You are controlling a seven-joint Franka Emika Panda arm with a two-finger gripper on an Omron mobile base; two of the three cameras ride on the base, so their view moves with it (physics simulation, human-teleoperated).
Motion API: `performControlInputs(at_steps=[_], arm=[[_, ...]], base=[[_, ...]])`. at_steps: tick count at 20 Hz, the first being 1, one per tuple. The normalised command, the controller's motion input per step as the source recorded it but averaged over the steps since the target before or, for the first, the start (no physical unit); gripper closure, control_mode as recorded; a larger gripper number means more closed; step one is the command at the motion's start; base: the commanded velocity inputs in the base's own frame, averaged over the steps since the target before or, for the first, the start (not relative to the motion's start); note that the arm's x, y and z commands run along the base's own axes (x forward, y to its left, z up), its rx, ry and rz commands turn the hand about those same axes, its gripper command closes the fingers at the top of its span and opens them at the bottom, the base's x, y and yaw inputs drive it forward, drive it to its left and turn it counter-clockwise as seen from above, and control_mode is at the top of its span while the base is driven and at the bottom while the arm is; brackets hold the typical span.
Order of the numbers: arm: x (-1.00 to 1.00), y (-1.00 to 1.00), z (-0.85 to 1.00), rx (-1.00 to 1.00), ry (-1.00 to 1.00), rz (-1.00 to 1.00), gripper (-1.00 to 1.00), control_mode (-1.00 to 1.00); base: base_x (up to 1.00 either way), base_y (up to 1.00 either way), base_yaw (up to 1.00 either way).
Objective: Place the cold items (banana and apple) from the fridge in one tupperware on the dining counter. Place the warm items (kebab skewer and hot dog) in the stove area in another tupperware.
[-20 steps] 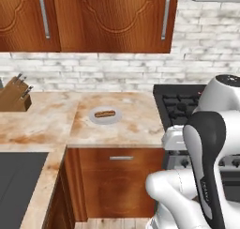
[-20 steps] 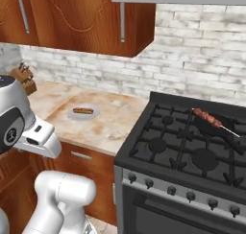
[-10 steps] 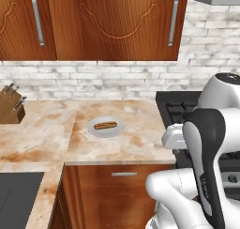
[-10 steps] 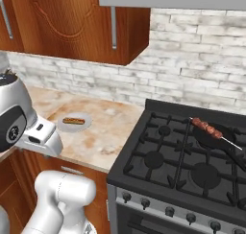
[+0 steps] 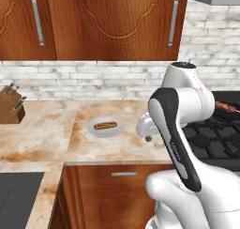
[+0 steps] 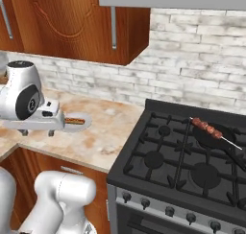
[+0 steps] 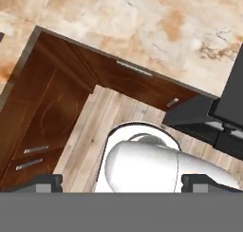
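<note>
Marbled counter (image 5: 108,150) w/ plate (image 5: 106,127) & knife block (image 5: 11,108); skewer (image 6: 207,128) on stove (image 6: 182,163).

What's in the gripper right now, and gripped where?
Nothing is held. The gripper is open, its fingertips standing wide apart with no object between them. The hot dog sits on its plate, the kebab skewer on the stove.

Your arm (image 5: 183,143) is built of glossy white rounded shells with no visible cables or screws. In the left base view, you see a long dark charcoal band running down one link, carrying faint pale lettering too small to read. Your wrist housing (image 6: 21,96) in the right base view is a white drum with a dark grey circular cap bearing a small light mark. A flat white flange extends from it, with small dark studs beneath. Your base segments are bulbous and white.
</note>
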Motion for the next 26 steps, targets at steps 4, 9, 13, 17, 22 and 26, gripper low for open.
performControlInputs(at_steps=[4, 9, 13, 17, 22, 26], arm=[[0.61, 0.31, -0.37, -0.11, -0.13, 0.41, -1.0, -1.0], [0.67, 0.22, -0.34, -0.07, -0.19, 0.36, -1.0, -1.0], [0.95, 0.13, -0.17, 0.0, 0.07, 0.17, -1.0, -1.0], [1.0, 0.13, -0.07, 0.0, 0.37, 0.0, -1.0, -1.0], [0.95, 0.21, -0.43, 0.0, 0.16, 0.01, -1.0, -1.0], [0.72, 0.33, -0.62, -0.07, 0.01, 0.07, -1.0, -1.0]], base=[[0.0, 0.0, 0.0], [0.0, 0.0, 0.0], [0.0, 0.0, 0.0], [0.0, 0.0, 0.0], [0.0, 0.0, 0.0], [0.0, 0.0, 0.0]])
